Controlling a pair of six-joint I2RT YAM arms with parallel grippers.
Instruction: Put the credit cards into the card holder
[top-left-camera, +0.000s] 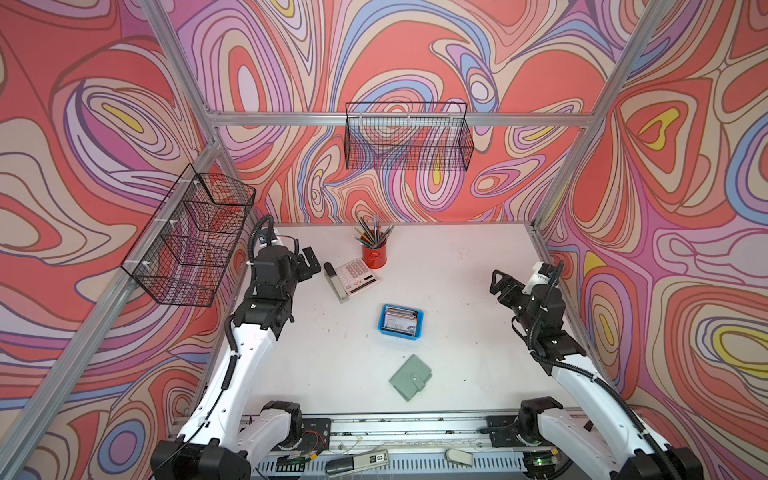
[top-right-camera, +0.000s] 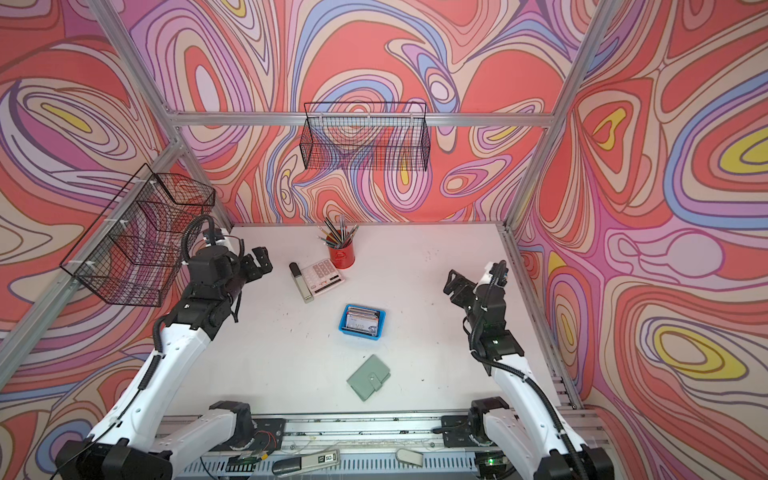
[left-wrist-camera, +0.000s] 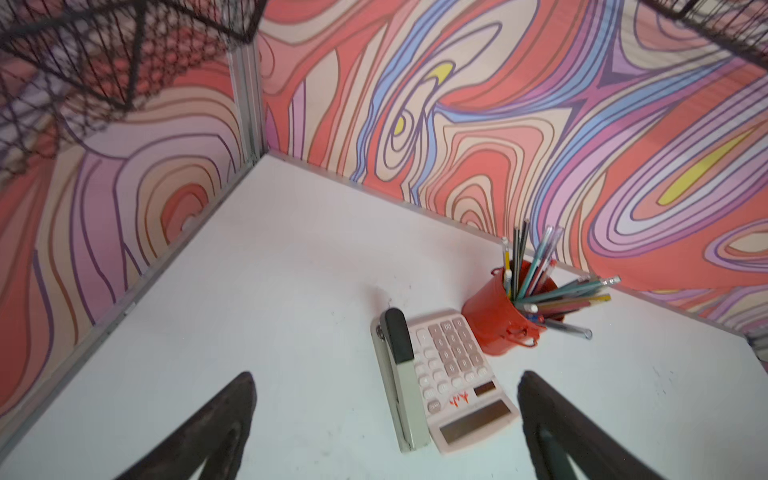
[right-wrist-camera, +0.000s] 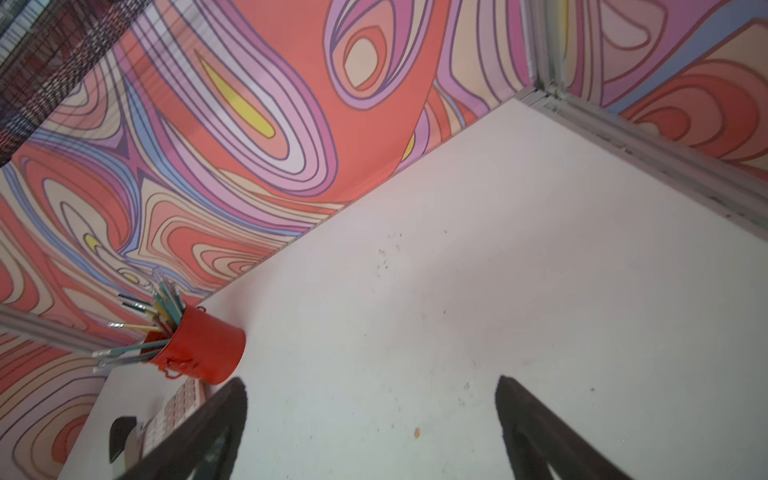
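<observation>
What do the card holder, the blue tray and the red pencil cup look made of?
Card holder: matte sage-green, probably faux leather; soft tab with snap button. Blue tray: likely moulded plastic; uniform bright colour. Red pencil cup: seemingly painted metal; glossy, with a thin wire-like handle.

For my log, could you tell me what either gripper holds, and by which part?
Nothing is held: the left gripper and right gripper are both open and empty.

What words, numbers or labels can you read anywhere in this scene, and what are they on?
"VIP": faintly, on the pale top card in the bright blue plastic tray.
"50": on the black-and-silver tool at the front rail.
Pink calculator keys and red scrawl: too blurred to read.
</observation>
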